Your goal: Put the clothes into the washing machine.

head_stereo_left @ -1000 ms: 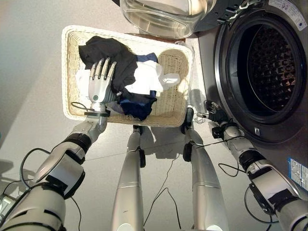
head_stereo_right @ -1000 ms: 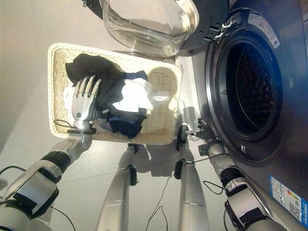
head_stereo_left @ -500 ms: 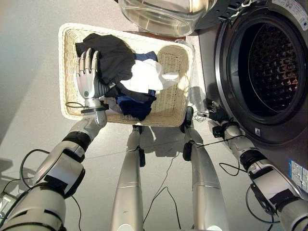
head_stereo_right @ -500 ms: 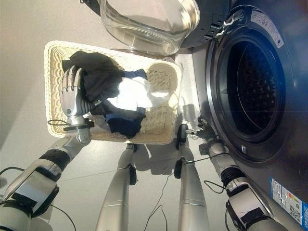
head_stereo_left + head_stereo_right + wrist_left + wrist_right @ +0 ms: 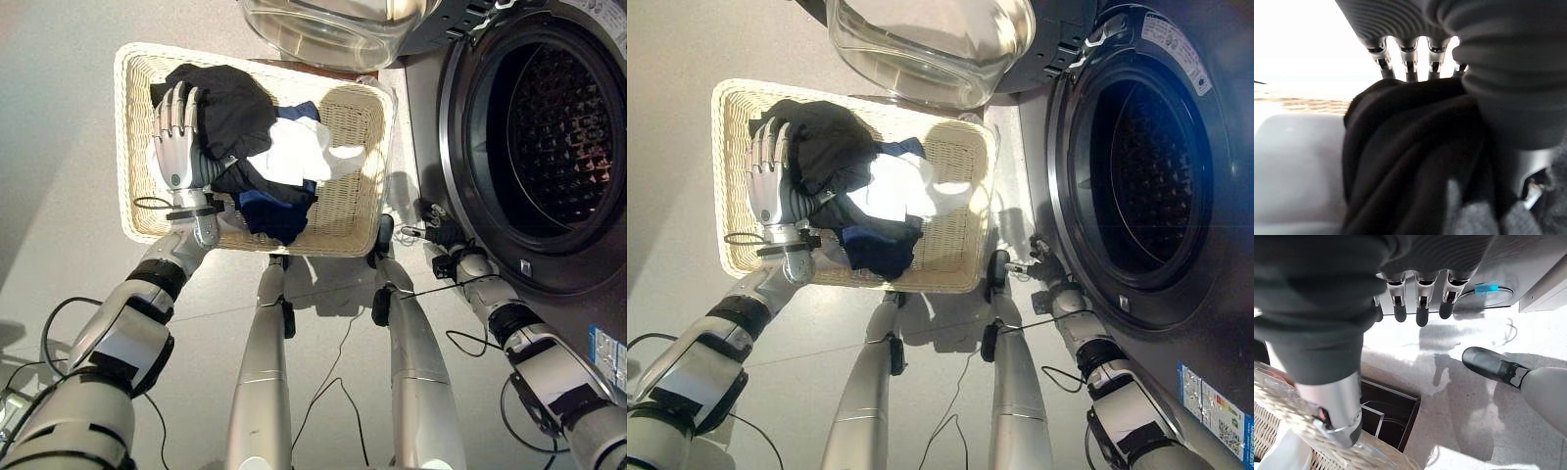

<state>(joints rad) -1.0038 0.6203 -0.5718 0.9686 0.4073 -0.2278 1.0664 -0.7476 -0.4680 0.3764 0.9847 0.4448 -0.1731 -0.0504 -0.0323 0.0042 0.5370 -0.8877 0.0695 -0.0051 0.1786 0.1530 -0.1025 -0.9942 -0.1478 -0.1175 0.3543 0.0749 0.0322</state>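
Left eye view looks down on a wicker basket (image 5: 137, 211) standing on the floor (image 5: 59, 117) just left of the washing machine (image 5: 549, 147), whose round opening faces the basket and whose glass door (image 5: 323, 29) swings out over the basket's far edge, so clothes have only a short way to travel. The clothes are all in the basket: a black garment (image 5: 230, 103) heaped at the far left, a white garment (image 5: 294, 157) in the middle and a dark blue garment (image 5: 279, 211) toward the near side.

The left robot hand (image 5: 178, 137) lies along the left edge of the black garment, fingers straight and together, pointing to the far rim. In the left wrist view the black cloth bunches up against the palm and the fingers (image 5: 1409, 63) stand out straight past it, not yet curled round the fabric. I judge it is placed to scoop or gather that garment first, since it lies uppermost.

The right robot hand (image 5: 1046, 277) hangs low by the machine's front, near the floor; the right wrist view shows its fingers (image 5: 1420, 308) loosely extended and holding nothing.
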